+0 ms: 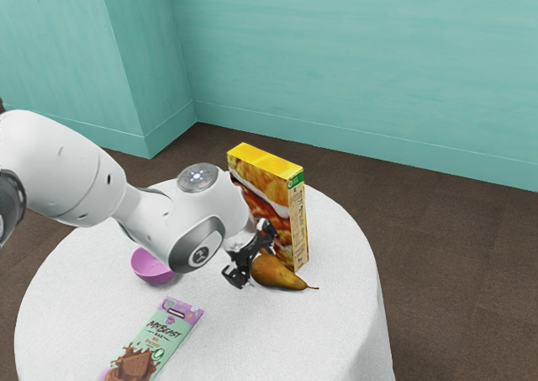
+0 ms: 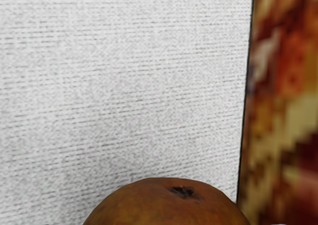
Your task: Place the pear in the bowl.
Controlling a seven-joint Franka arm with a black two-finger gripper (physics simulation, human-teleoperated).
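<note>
The black pincer (image 1: 255, 263) is apart, its two fingers spread wide. They are down low at the fat end of the pear (image 1: 282, 273). One finger is on the side near the tall food box (image 1: 297, 221), and the other is on the side near the bowl (image 1: 151, 268). I can see that the pincer is not squeezing the pear. I cannot tell if one finger is just touching its skin.

The pear is brown and lies on its side on the white round surface (image 1: 328, 339). Its thin stem points to the exterior view's right. It is right by the bottom of the yellow and red box, which stands up straight. I can't tell if the pear and the box touch.

In the wrist view, the round brown end of the pear is just under the hand. It has a little dark spot on it, and the box's picture side is close by.

The pear is out of the bowl. The bowl is pink and sits on the other side of the pincer, well apart from the pear. A green and purple chocolate bar (image 1: 155, 341) lies flat near the bowl.
</note>
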